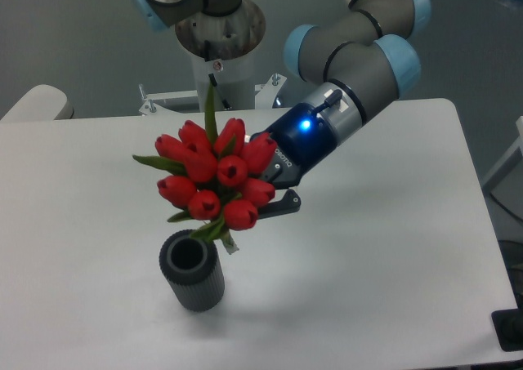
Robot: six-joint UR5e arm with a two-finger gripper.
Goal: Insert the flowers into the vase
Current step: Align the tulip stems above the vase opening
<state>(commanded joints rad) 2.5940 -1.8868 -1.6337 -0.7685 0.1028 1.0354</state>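
The flowers (214,174), a tight bunch of red tulip buds with narrow green leaves, hang in the air just above and slightly right of the vase (193,269). The vase is a small dark grey ribbed cylinder standing upright on the white table, its round mouth open and empty. The stem ends reach down to the rim at the mouth's right side. My gripper (263,197) comes in from the right, tilted, and is shut on the flowers behind the buds. One black finger (280,204) shows; the other is hidden by the bunch.
The white table (384,247) has its right edge near the frame's right side. The arm's base (219,35) stands at the back centre. A pale rounded object (37,102) sits at the far left edge.
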